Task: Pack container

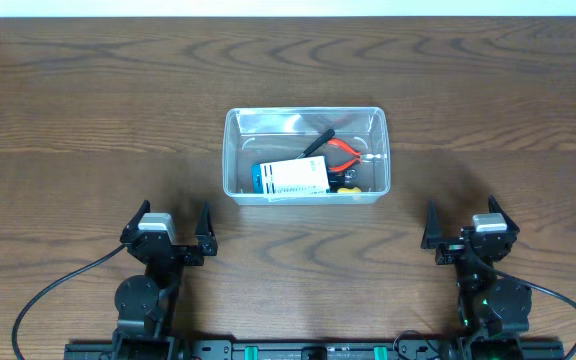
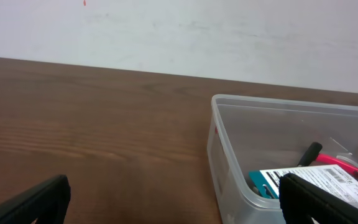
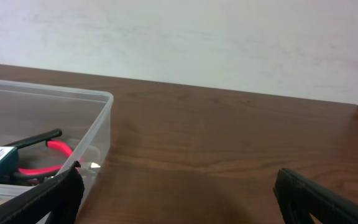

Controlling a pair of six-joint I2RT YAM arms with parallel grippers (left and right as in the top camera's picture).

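The clear plastic container (image 1: 306,155) stands in the middle of the wooden table, also seen in the left wrist view (image 2: 229,162) and the right wrist view (image 3: 98,134). Inside lie a blue-and-white box (image 1: 290,178), red-handled pliers (image 1: 344,153), a black-handled tool (image 1: 317,143) and a small yellow piece (image 1: 348,188). My left gripper (image 1: 176,228) sits near the table's front left, open and holding nothing. My right gripper (image 1: 465,224) sits at the front right, open, with nothing between its fingers. Both stay apart from the container.
Bare wood table (image 1: 88,110) surrounds the container on all sides. A pale wall (image 2: 179,37) rises behind the table's far edge. Black cables (image 1: 48,290) run from the arm bases along the front edge.
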